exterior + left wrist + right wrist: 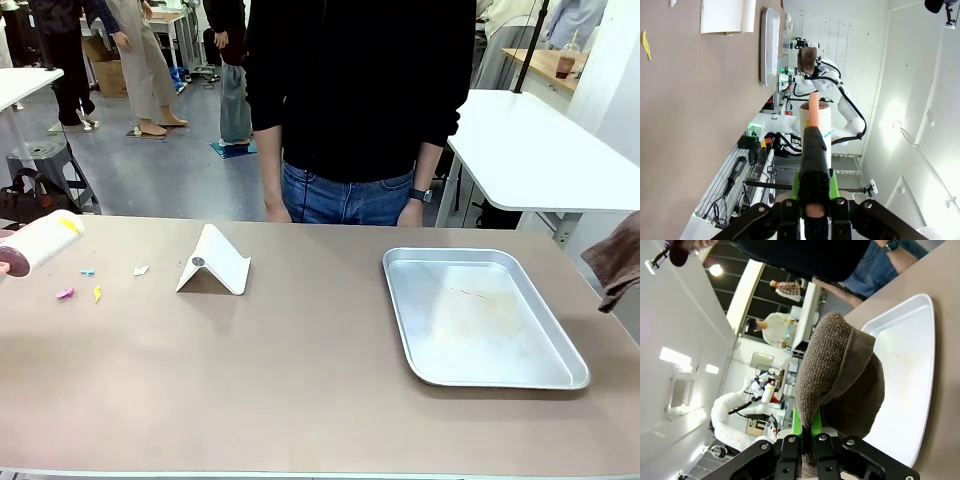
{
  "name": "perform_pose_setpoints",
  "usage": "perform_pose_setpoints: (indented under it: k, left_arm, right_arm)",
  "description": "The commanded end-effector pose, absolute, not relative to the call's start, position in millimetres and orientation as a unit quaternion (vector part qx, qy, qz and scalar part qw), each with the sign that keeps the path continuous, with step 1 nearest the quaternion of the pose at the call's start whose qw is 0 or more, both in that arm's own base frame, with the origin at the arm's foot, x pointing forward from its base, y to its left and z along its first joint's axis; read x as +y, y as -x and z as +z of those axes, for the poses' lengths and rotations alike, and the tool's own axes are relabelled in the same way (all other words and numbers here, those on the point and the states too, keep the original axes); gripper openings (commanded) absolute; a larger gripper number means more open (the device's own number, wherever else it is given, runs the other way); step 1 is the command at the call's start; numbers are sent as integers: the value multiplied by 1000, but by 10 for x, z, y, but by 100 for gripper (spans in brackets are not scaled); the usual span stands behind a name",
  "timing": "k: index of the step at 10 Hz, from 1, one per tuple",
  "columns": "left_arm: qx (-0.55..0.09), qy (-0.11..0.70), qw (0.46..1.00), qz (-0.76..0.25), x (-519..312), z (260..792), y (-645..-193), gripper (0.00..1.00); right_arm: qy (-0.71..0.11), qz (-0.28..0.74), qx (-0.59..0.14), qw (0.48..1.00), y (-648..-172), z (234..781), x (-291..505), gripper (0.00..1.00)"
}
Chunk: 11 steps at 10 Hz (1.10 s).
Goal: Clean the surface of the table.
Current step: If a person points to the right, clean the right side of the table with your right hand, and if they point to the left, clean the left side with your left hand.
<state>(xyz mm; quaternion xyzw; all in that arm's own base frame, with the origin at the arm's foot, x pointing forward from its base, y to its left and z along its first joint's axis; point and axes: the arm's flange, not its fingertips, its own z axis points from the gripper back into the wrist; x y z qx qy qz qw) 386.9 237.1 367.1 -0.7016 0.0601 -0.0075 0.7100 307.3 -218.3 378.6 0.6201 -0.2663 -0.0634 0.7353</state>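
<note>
The taupe-brown table carries small paper scraps at its left: blue, white, pink and yellow. A white lint roller with a yellow scrap stuck to it hovers at the table's left edge. In the left wrist view my left gripper is shut on the roller's peach handle, with the white roll beyond the fingers. My right gripper is shut on a brown cloth, which hangs at the table's right edge beside the tray.
A shallow silver tray lies on the right half of the table. A white folded stand sits left of centre. A person in a black top stands at the far edge, hands by their sides. A white table stands behind, at the right.
</note>
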Motion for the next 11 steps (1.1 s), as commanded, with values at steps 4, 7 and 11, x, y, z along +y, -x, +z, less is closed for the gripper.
perform_pose_setpoints:
  k: [4,7,11]
  left_arm:
    - [60,703,708,-18,2422,3756,-3822,0]
    - [60,703,708,-18,2422,3756,-3822,0]
    - [60,703,708,-18,2422,3756,-3822,0]
  right_arm:
    - [-479,-81,-222,845,-3543,3882,-1521,8]
    - [-320,-77,-167,929,-4164,3899,-806,8]
    - [-222,-19,-87,971,-4809,3724,-192,8]
